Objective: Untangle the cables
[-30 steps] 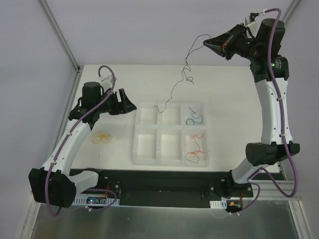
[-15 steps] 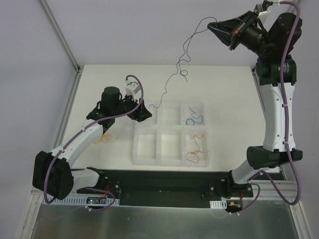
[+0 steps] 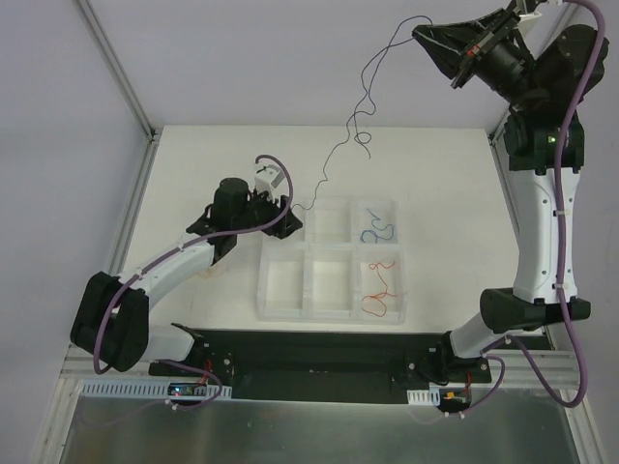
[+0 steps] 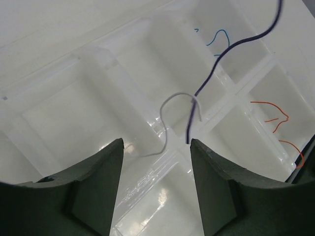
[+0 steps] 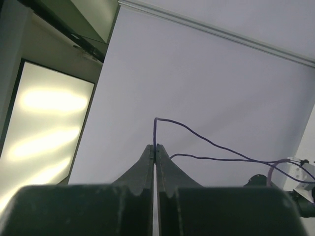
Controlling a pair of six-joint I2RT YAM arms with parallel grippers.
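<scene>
1. My right gripper (image 3: 420, 32) is up high over the far right corner, black tapered fingers pressed flat together, clamped partway along a hair-thin, dark, near-black wire (image 3: 362, 93).
2. The right wrist view confirms it: the two finger tips meet with no gap at my right gripper (image 5: 156, 147), and the dark wire (image 5: 197, 136) springs out of the pinch in a smooth arch. It reads purplish here.
3. From there the wire drops in loose kinks and small curls, through the air, down to the far left corner of the clear, glossy plastic tray (image 3: 260, 290), which has six square compartments.
4. My left gripper (image 3: 293, 222) sits low at that same corner, jaws spread wide, gripping nothing.
5. In the left wrist view, my left gripper (image 4: 155, 164) frames the free lower tip of the dark wire (image 4: 231, 46), which ends between the matte dark fingers (image 4: 93, 187), above a tray divider. Touching or not, I cannot tell.
6. A pale, whitish wire (image 4: 166, 105) bends in a hook-shaped arch beside it, crossing the dark one at the top.
7. A curly blue wire (image 3: 375, 230) lies in the far right compartment.
8. A squiggly red wire (image 3: 379, 290) lies in the near right one.
9. The tray rests on a matte white table (image 3: 445, 193).
</scene>
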